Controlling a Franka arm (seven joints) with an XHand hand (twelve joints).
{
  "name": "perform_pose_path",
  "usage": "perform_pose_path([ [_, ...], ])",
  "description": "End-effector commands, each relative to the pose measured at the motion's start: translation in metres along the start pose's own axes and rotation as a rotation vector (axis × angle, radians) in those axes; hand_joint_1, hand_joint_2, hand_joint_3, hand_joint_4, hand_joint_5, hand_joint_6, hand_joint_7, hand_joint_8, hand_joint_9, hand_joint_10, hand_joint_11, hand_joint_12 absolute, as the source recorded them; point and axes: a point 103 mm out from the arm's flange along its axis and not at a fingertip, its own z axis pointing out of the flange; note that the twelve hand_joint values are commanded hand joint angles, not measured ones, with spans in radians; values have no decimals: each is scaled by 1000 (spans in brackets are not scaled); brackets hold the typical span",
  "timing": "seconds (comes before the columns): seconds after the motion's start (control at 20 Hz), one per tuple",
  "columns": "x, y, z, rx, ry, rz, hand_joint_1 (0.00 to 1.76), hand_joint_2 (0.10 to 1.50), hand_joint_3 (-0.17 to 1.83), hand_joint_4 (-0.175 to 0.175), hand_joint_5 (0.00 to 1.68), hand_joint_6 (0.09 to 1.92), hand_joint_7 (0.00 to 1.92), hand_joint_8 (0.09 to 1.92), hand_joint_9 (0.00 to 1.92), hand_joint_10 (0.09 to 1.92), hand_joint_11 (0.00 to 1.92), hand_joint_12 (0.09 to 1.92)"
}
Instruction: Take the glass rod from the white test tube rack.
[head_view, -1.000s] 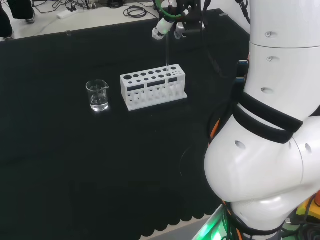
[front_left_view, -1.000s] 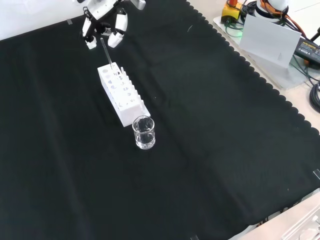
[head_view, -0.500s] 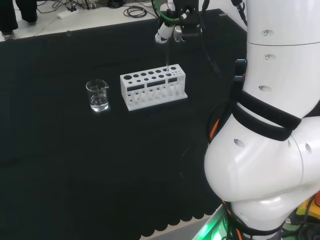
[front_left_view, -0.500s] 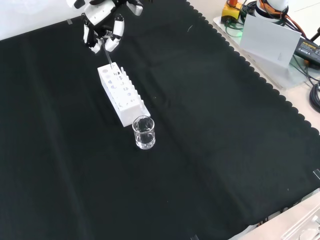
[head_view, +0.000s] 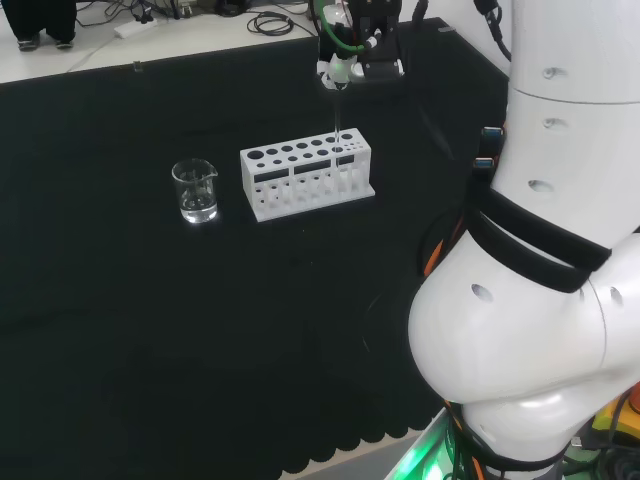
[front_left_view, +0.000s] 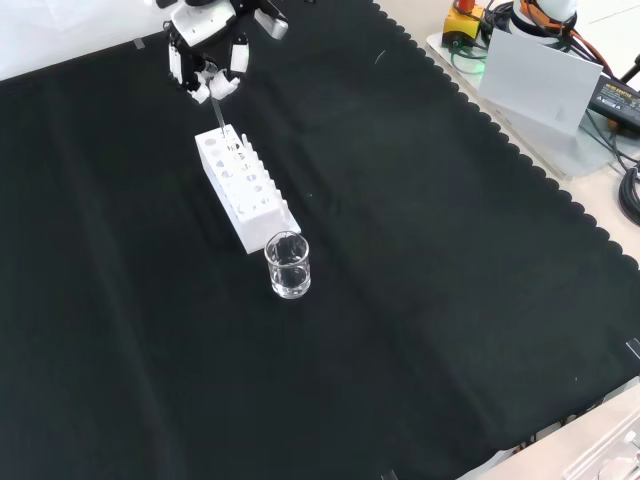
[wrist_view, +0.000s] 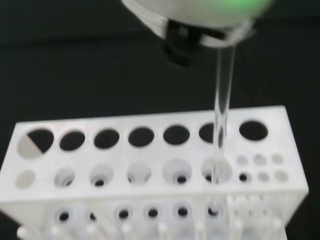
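**Glass rod pinched, lower end in rack**

The glass rod (wrist_view: 222, 105) stands upright, its lower end in a front-row hole near one end of the white test tube rack (head_view: 305, 180). The hand (front_left_view: 208, 62) is above the rack, its fingers (front_left_view: 222, 84) curled and closed narrowly on the rod's top. A beaker (head_view: 196, 190) stands just beside the rack's other end on the black-clothed surface (front_left_view: 420, 300).

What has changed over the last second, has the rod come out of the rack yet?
The hand, shut on the glass rod, has shifted slightly right in the head view, without drawing the rod upward. Its lower end still sits in a hole at the right end of the white test tube rack, so it is not out yet. Rack and beaker have not moved.
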Motion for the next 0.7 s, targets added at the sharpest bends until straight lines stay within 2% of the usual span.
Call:
perform_pose_path([
  [0.05,7,-17,-30,-183,-16,-20,1409,884,344,-175,1084,547,997,1091,1196,1085,1562,505],
  [0.1,6,-19,-35,-171,-16,-14,1402,983,182,-175,1050,561,954,1116,1142,1132,1552,519],
  [0.2,7,-25,-46,-153,-26,-15,1396,1067,44,-175,1021,575,918,1138,1098,1173,1542,533],
  [0.45,14,-44,-76,-156,-65,-8,1395,1092,2,-175,1015,575,907,1147,1084,1187,1540,541],
  [0.55,4,-49,-82,-165,-40,0,1395,1092,1,-175,1017,572,908,1145,1084,1187,1539,542],
  [0.7,13,-65,-99,-172,-54,3,1396,1089,-1,-175,1032,549,914,1134,1088,1181,1535,549],
])
